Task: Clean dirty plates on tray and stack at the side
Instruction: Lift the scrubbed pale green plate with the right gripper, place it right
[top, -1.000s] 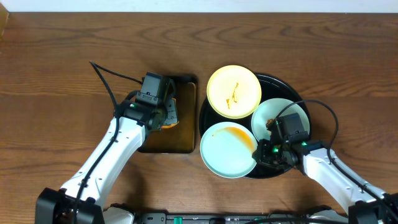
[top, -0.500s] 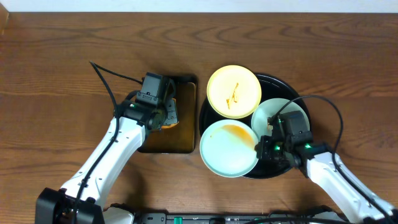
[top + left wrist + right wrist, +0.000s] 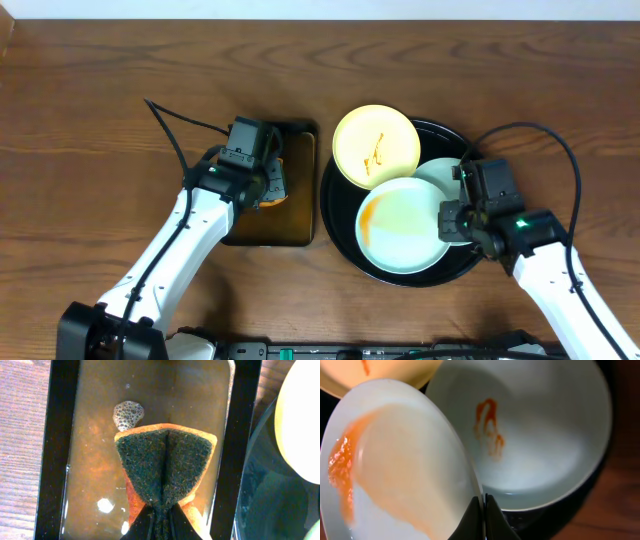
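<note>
Left side of the table (image 3: 100, 80): rectangular dark pan (image 3: 285, 225) with brownish water and one clump of foam (image 3: 128, 413) floating at its far end.
- Left claw (image 3: 159, 519) sits over the pan. Fingers nearly together, pinching a sponge (image 3: 165, 467) folded in half, dark scouring face outward, orange backing showing at the edges.
- Whether the sponge touches the water cannot be told.

Right of the pan, just beside it: round black tray (image 3: 350, 255) carrying two plates, the front mint one held up above it.
- Yellow plate (image 3: 376, 147) at the far left of the tray, hanging past the rim, thin orange streaks near its centre.
- Front mint plate (image 3: 403, 225) is held over the middle and near part of the tray, with a broad orange smear along its left side.
- Rear mint plate (image 3: 440, 172) is to the right and farther back, partly covered by the front one. Small red squiggle inside it, seen in the right wrist view.

Right claw (image 3: 482, 510): fingers closed down to a thin gap, clamped on the right-hand rim of the front mint plate. That plate overlaps the rear one. Where it overlaps the yellow plate, the mint one is above.
</note>
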You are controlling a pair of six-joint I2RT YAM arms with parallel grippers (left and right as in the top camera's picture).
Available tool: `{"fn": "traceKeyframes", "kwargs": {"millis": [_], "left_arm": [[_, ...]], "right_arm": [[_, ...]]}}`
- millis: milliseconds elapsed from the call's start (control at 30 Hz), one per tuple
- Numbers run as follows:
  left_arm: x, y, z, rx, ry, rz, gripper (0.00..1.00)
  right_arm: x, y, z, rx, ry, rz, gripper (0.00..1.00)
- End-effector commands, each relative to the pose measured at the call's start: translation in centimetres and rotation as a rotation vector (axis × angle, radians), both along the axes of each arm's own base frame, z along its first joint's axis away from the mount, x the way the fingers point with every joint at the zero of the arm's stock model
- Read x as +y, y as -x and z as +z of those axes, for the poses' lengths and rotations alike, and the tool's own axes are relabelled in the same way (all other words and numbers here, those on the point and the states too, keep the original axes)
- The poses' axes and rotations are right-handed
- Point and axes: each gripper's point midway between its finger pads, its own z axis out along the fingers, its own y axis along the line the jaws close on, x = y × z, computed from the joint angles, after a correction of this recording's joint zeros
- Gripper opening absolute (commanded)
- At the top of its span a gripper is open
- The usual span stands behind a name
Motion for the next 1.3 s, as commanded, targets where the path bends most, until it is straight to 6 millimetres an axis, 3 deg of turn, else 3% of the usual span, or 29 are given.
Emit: {"fn": "traceKeyframes", "kwargs": {"millis": [0, 233, 433, 533, 767, 1267], "left_arm": [[0.4, 0.1, -0.4, 0.005, -0.024, -0.007, 0.08], [0.4, 0.1, -0.4, 0.004, -0.024, -0.007, 0.08], [0.4, 0.0, -0.4, 0.002, -0.023, -0.007, 0.08], [0.4, 0.0, -0.4, 0.001, -0.023, -0.007, 0.08], [0.3, -0.1, -0.3, -0.003, -0.022, -0.007, 0.08], [0.3, -0.1, -0.3, -0.003, -0.022, -0.006, 0.08]], "right_arm": [[-0.7, -1.6, 2.4, -0.086, 0.074, 0.022, 0.01], [-1.6, -3.9, 5.6, -0.196, 0.174, 0.066, 0.01], [-3.6, -5.4, 7.9, -0.287, 0.384, 0.108, 0.01], [-3.7, -6.0, 8.7, -0.326, 0.463, 0.133, 0.01], [-1.4, -7.2, 11.1, -0.447, 0.643, 0.240, 0.01], [4.7, -7.5, 12.5, -0.575, 0.920, 0.377, 0.01]]}}
